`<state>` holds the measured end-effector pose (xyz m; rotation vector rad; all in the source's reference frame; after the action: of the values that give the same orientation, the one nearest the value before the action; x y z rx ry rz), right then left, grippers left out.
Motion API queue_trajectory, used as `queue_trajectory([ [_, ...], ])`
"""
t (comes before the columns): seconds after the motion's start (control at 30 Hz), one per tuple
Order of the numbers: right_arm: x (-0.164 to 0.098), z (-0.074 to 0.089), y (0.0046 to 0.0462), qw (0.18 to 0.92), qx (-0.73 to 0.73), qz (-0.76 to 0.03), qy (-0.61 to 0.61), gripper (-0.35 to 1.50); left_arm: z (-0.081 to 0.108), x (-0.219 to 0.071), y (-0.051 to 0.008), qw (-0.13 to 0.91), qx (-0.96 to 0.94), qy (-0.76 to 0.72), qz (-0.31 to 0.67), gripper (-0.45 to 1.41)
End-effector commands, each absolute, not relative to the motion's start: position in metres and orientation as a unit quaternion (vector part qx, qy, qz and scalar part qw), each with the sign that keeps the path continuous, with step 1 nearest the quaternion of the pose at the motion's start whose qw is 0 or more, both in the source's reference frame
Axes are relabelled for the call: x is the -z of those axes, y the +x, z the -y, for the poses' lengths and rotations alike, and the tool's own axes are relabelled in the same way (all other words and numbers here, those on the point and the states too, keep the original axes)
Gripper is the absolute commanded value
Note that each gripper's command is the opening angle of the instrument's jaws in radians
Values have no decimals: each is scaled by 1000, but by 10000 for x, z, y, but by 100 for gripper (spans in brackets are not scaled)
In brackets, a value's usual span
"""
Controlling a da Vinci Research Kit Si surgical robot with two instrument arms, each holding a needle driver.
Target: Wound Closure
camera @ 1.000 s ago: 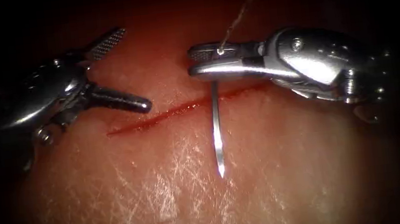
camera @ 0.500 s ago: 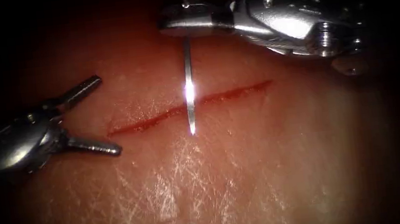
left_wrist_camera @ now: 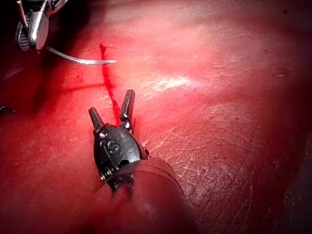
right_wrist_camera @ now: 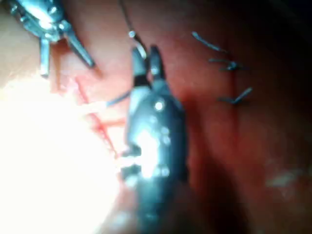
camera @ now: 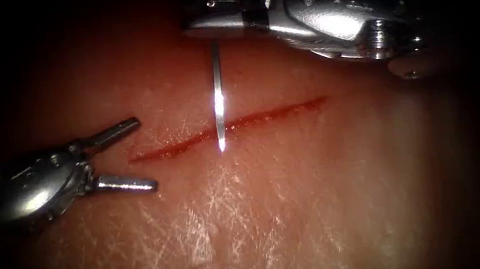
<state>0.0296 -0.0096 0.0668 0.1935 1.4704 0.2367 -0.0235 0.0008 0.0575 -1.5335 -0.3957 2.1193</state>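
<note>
Now the right gripper (camera: 203,23), clamped on the needle (camera: 218,104) near its thread end, has lifted toward 12 o'clock; the tip hangs over the cut (camera: 262,117), outside the tissue (camera: 296,206). The left gripper (camera: 128,156), open and empty, has dropped toward 8 o'clock.

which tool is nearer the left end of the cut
Left. The left tool, jaws open and empty, sits beside the cut's left end. The right tool holds the needle by its rear end, beyond the cut's middle.
</note>
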Motion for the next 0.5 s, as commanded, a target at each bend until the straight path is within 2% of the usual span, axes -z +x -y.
queue_trajectory([
  [0.03, -673, 98, 303, 730, -107, -669, 89, -35, -5, -581, -241, 245, -776, -563, 146, 73],
  [0.5, -673, 98, 303, 730, -107, -669, 89, -35, -5, -581, -241, 245, -776, -563, 146, 72],
])
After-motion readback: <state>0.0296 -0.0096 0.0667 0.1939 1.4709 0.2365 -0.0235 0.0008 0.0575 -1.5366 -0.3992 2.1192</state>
